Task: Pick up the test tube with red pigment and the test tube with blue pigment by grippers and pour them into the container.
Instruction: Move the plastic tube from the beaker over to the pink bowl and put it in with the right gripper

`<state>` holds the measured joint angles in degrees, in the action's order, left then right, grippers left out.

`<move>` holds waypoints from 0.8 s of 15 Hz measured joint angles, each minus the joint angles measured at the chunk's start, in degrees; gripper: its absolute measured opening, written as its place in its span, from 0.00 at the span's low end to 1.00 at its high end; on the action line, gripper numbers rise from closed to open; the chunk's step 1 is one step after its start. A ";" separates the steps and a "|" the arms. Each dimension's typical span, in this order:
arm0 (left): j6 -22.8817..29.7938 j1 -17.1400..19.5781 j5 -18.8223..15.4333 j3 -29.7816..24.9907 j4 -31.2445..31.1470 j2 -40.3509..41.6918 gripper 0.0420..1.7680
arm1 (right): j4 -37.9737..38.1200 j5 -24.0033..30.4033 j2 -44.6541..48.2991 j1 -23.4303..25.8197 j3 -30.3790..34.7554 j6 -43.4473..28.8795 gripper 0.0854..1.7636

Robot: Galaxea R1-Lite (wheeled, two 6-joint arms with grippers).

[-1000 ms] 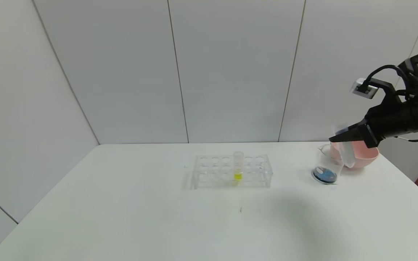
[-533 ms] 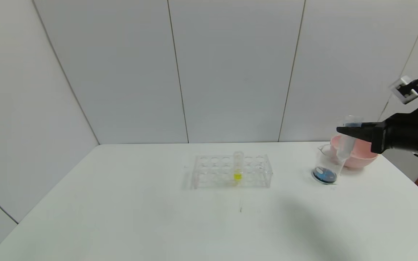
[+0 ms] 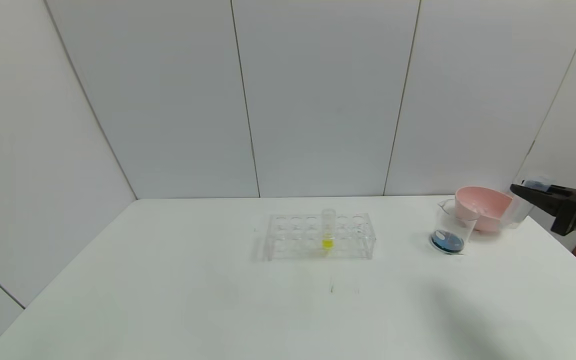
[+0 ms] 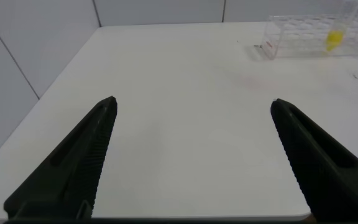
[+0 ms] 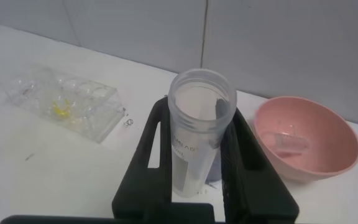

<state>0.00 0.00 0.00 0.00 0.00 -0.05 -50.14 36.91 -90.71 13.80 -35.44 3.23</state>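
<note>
The right arm is mostly cut off at the right edge of the head view; only its right hand point(image 3: 525, 189) reaches in at mid-right, roughly level and pointing toward frame left. It is clenched on a clear test tube point(image 5: 196, 134), which stands upright between the black fingers point(image 5: 146, 162) in the right wrist view, mouth open upward. The tube looks empty, and which pigment it carried cannot be told; in the head view it is only a faint clear shape just right of the pink bowl point(image 3: 483, 206). A second clear tube seems to lie inside that bowl, hard to make out.

The container point(image 3: 450, 227) stands on the white tabletop point(image 3: 218, 300) just left of the bowl, at mid-right of the head view, with dark blue liquid at its bottom.

The left hand point(image 4: 191, 112) does not show in the head view; its wrist view has both fingers spread wide over bare tabletop, grasping nothing.

The clear tube rack point(image 3: 318, 236) sits at frame centre with one yellow-liquid tube point(image 3: 328, 232) upright in it.
</note>
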 joint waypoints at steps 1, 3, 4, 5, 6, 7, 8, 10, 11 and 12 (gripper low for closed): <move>0.00 0.00 0.00 0.00 0.00 0.00 1.00 | -0.11 -0.02 -0.49 0.66 -0.13 0.00 0.25; 0.00 0.00 0.00 0.00 0.00 0.00 1.00 | -0.24 -0.07 -2.07 1.68 -1.82 0.05 0.25; 0.00 0.00 0.00 0.00 0.00 0.00 1.00 | -0.24 -0.16 -3.41 2.01 -3.19 0.07 0.25; 0.00 0.00 0.00 0.00 0.00 0.00 1.00 | -0.22 -0.29 -5.16 2.21 -5.07 0.05 0.25; 0.00 0.00 0.00 0.00 0.00 0.00 1.00 | -0.17 -0.43 -7.55 2.45 -7.61 0.10 0.25; 0.00 0.00 0.00 0.00 0.00 0.00 1.00 | -0.17 -0.66 -10.08 2.68 -10.47 0.13 0.25; 0.00 0.00 0.00 0.00 0.00 0.00 1.00 | -0.13 -1.17 -13.07 3.06 -13.95 0.16 0.25; 0.00 0.00 0.00 0.00 0.00 0.00 1.00 | -0.05 -2.32 -18.93 3.75 -20.70 0.22 0.25; 0.00 0.00 0.00 0.00 -0.02 0.00 1.00 | 0.11 -3.11 -21.99 4.14 -24.28 0.24 0.25; 0.00 0.00 0.00 0.00 0.00 0.00 1.00 | 0.33 -3.90 -24.72 4.52 -27.40 0.27 0.25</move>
<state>0.00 0.00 0.00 0.00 0.00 -0.05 -49.81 33.01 -115.43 18.32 -62.84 3.50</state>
